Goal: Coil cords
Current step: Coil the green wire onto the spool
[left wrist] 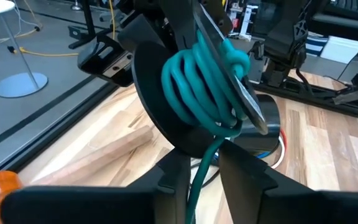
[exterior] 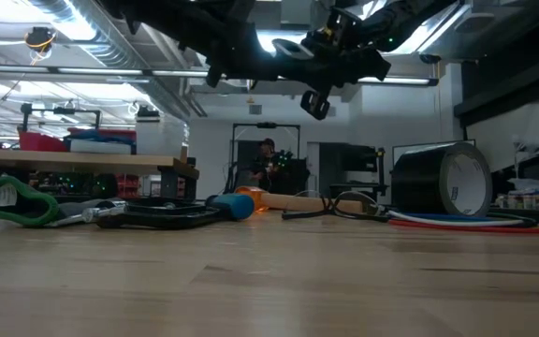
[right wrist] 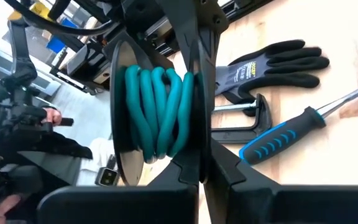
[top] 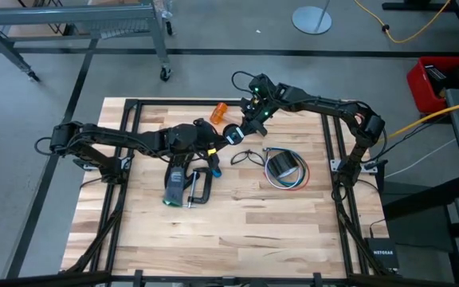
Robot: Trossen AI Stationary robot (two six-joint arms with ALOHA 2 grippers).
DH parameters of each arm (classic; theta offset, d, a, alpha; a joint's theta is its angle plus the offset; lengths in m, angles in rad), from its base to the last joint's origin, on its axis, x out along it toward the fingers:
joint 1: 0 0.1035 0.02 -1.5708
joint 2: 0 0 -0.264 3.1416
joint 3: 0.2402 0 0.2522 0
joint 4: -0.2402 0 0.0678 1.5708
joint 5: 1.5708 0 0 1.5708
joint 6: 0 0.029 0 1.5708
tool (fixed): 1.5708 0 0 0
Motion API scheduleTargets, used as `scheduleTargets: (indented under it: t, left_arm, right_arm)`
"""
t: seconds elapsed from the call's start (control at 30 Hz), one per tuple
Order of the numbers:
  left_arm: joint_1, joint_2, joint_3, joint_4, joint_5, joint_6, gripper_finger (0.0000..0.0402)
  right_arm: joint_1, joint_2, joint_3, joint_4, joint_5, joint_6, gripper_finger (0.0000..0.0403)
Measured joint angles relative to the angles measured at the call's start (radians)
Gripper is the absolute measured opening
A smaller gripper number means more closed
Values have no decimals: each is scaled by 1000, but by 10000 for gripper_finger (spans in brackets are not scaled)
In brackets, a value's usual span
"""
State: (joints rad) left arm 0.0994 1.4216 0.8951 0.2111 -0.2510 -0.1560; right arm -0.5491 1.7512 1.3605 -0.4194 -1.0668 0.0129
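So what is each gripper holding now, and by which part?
The right gripper is shut on the black spool's flange edge. The left gripper straddles the teal-green cord's loose tail below the spool; its grip cannot be told.

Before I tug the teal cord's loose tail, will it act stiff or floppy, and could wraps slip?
Likely floppy: the teal cord bends tightly round the black spool and its tail droops through the left gripper. The wraps overlap unevenly, so a tug may loosen them. The right gripper pinches the spool's flange, so it probably holds.
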Motion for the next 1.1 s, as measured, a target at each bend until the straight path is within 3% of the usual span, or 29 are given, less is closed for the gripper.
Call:
scheduleTargets:
  t: [0.23,0.47,0.77,1.1]
  left_arm:
    - [0,0,0,8,2,9,85]
    - [-2,0,-2,3,17,114,84]
    - [-2,0,-2,-2,11,133,11]
    - [-2,0,-2,-11,7,129,6]
  right_arm:
    - [0,0,0,-1,14,-104,7]
    - [48,0,0,2,62,-243,7]
    - [70,0,0,4,76,-285,7]
    - [70,0,0,4,76,-284,7]
